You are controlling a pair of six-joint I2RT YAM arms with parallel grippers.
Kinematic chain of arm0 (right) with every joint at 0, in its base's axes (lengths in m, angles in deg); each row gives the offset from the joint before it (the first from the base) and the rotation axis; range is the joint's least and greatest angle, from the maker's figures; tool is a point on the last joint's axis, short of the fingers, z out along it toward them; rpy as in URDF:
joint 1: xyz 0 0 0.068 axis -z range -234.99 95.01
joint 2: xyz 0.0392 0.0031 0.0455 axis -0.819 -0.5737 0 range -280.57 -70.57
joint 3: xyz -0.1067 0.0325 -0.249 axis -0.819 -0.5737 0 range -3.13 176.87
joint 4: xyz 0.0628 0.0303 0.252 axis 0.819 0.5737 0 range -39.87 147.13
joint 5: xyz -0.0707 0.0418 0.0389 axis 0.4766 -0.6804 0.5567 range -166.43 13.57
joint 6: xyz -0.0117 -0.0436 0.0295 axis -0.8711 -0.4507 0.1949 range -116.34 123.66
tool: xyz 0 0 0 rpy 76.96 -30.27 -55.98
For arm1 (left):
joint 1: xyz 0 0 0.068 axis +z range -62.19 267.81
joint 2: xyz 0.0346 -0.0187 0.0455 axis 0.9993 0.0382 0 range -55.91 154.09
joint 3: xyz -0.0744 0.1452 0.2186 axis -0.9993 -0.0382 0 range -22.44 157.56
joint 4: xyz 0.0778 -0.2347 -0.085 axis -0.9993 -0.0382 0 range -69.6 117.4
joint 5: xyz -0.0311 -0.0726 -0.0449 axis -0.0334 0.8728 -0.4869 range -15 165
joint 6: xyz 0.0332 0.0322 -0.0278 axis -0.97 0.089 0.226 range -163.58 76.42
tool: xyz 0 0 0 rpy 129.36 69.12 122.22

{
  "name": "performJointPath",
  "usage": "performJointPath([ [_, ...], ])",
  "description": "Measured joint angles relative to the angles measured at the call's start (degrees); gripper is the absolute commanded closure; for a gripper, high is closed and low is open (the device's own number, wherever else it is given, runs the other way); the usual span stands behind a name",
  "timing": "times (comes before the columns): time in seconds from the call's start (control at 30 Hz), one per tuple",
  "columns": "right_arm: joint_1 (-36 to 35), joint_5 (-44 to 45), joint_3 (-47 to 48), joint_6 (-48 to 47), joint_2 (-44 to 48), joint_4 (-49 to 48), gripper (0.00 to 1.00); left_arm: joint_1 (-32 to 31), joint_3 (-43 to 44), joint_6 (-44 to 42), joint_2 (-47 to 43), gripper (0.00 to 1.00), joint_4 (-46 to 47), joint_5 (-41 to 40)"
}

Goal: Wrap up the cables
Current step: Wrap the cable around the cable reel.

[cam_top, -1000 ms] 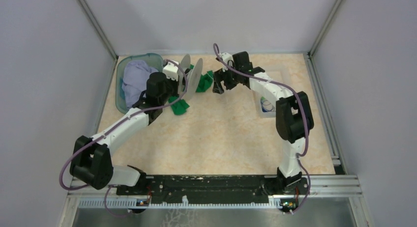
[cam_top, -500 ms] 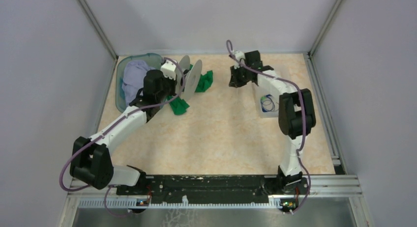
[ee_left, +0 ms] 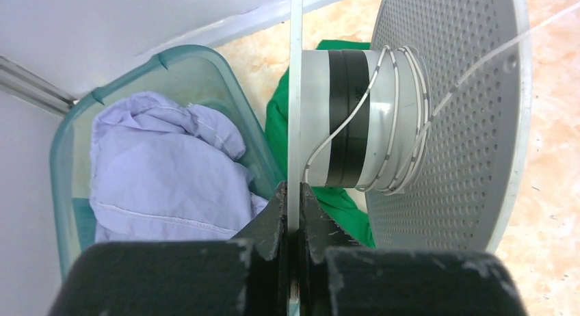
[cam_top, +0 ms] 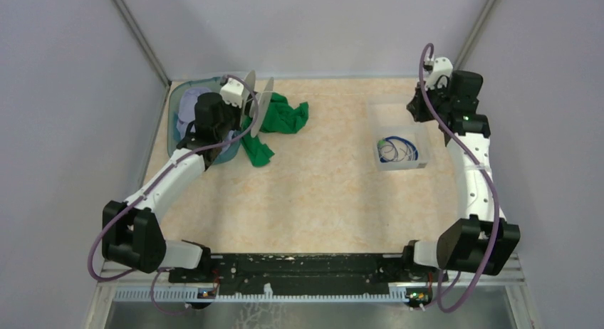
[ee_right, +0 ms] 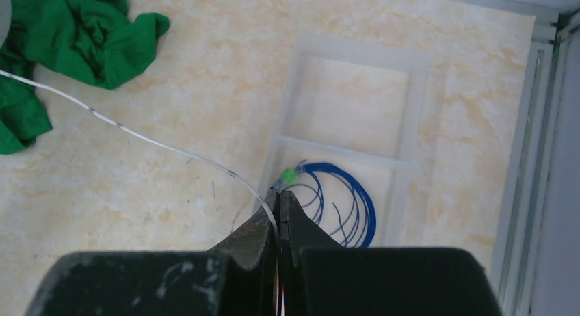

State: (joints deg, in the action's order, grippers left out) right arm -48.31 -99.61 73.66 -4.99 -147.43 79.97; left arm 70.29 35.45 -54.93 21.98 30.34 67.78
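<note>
My left gripper (ee_left: 294,193) (cam_top: 242,110) is shut on the thin near flange of a pale-grey spool (ee_left: 295,90) (cam_top: 258,105), held on edge over the green cloth. A hair-thin whitish cable (ee_left: 393,111) lies in a few turns round the spool's hub and leaves to the right past the perforated flange (ee_left: 451,111). My right gripper (ee_right: 278,196) (cam_top: 420,108), high at the far right corner, is shut on that whitish cable (ee_right: 157,143), which stretches away to the left. A dark blue cable (ee_right: 356,200) (cam_top: 397,149) with a green bit (ee_right: 291,174) lies coiled in the clear tray (ee_right: 356,53) (cam_top: 392,119).
A teal bin (ee_left: 68,124) (cam_top: 174,133) holding a lavender cloth (ee_left: 157,165) stands at the back left. Crumpled green cloth (ee_right: 82,29) (cam_top: 285,115) lies beside it. Metal frame rails (ee_right: 540,124) border the table on the right.
My right gripper has shut on the whitish cable near the spool and swung out to the far right corner, drawing it out. The left gripper and spool shifted slightly left and back.
</note>
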Motion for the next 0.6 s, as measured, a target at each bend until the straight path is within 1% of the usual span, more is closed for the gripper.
performJointPath([
  [0.13, 2.8, -0.3, -2.6, -1.2, 3.8, 3.8, 1.00, 0.4, 0.8, -1.8, 0.3, 1.00, 0.1, -0.2],
  [0.3, 8.1, -3.1, -2.3, -1.3, 5.3, 8.3, 1.00, 0.8, 1.3, -5.0, 1.9, 1.00, 0.5, 0.4],
  [0.47, 9.2, -8.0, 2.6, -1.3, 5.9, 12.2, 1.00, 0.8, 2.6, -5.2, 4.3, 1.00, -0.3, 2.6],
  [0.6, 9.2, -11.9, 7.6, -0.9, 6.0, 14.3, 1.00, 0.8, 4.2, -5.0, 6.4, 1.00, -1.2, 2.5],
])
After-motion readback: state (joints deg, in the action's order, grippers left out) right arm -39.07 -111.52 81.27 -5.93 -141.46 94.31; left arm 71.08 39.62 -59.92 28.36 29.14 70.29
